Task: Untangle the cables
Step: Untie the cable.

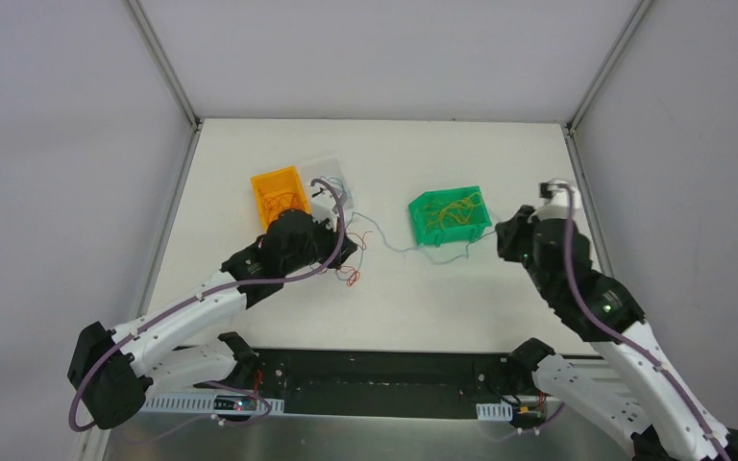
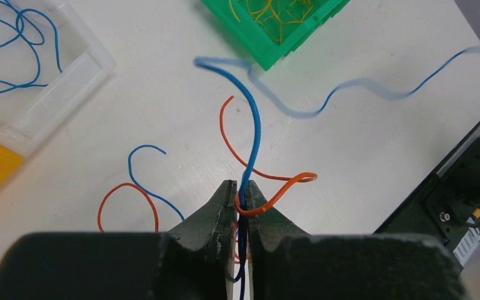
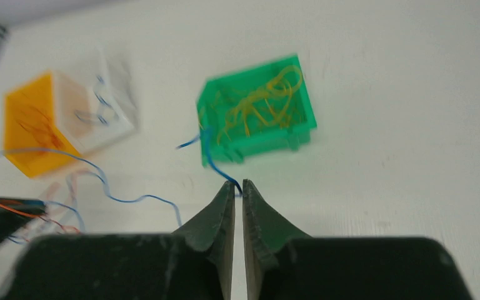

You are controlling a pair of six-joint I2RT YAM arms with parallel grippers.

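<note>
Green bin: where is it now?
Top view: the green bin sits right of centre, just left of the right gripper, with the orange bin farther left. A blue wire passes its near side.

Light falls on me evenly from above, bright and diffuse, so the white table (image 1: 423,288) shows only faint, soft-edged shadows beneath my arms and no hard glare. Over my left fingers (image 2: 215,212) the picture is crisp: the blue cable (image 2: 253,125) is sharp near the tips, yet its far stretch towards the right edge is smeared into a pale ghost. Over my right fingers (image 3: 215,219) everything is soft; the green bin (image 3: 256,112) is hazy, the orange bin (image 3: 34,134) smeared, and the tabletop nearly washes out.
</note>
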